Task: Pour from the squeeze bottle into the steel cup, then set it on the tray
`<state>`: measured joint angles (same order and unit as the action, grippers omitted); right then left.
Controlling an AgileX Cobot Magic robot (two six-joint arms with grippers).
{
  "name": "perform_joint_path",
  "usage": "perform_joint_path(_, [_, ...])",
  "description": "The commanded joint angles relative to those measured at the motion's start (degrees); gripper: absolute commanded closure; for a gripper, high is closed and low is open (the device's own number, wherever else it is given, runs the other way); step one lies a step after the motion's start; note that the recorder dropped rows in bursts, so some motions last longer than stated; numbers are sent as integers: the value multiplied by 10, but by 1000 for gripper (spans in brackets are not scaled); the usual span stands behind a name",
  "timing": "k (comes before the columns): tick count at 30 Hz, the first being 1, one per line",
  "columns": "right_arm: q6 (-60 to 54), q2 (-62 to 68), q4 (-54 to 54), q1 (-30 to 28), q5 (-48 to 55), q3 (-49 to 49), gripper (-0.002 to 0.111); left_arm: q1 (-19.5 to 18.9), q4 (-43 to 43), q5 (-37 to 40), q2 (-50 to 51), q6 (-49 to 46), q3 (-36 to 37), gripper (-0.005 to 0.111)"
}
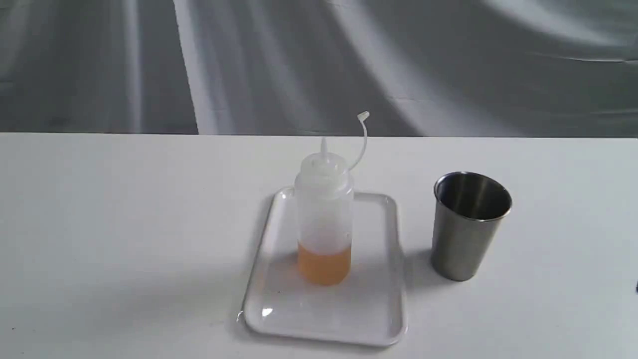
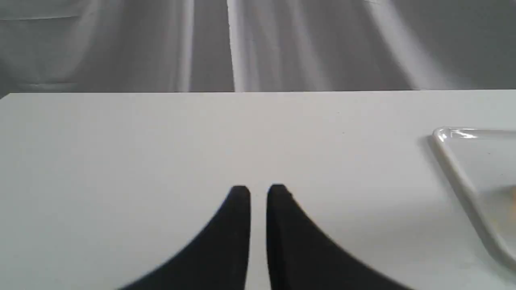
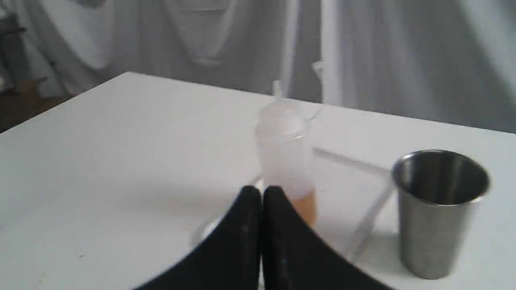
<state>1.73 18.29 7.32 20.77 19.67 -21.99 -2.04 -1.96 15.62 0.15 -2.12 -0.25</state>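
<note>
The squeeze bottle (image 1: 324, 214) stands upright in the middle of the white tray (image 1: 379, 299), with orange liquid in its bottom part and its cap strap curling up to the right. To the right of the tray, the steel cup (image 1: 468, 224) stands upright on the table. Neither gripper shows in the exterior view. The right wrist view has my right gripper (image 3: 262, 191) shut and empty, short of the bottle (image 3: 286, 149), with the cup (image 3: 439, 209) off to one side. My left gripper (image 2: 258, 191) is shut with only a thin slit, holding nothing, above bare table beside the tray's corner (image 2: 455, 161).
Everything sits on a white table (image 1: 124, 224). Its far edge meets a grey draped cloth backdrop (image 1: 299, 60). The right wrist view shows a table corner and dark floor beyond it (image 3: 24, 108).
</note>
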Motion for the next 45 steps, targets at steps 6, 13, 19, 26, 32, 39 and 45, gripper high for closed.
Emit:
perform_joint_path(6, [-7,-77,4,-143,-36,48,108,3,0,-4,-1,0,3,98])
perform_joint_path(13, [-17,-139,4,-228,-61,116,108,3,0,-4,-1,0,3,98])
perform_joint_path(19, [-26,-183,8,-255,-110,177,108,3,0,-4,-1,3,3,98])
perform_joint_path(26, [-47,-183,7,-286,-157,220,108,3,0,-4,-1,3,3,98])
perform_joint_path(32, [-103,-183,-5,-287,-154,220,108,3,0,-4,-1,1,3,98])
perform_joint_path(39, [-151,-183,-9,-287,-82,220,108,3,0,-4,-1,1,3,98])
perform_joint_path(45, [-150,-183,-9,-287,-25,220,108,3,0,-4,-1,3,3,98])
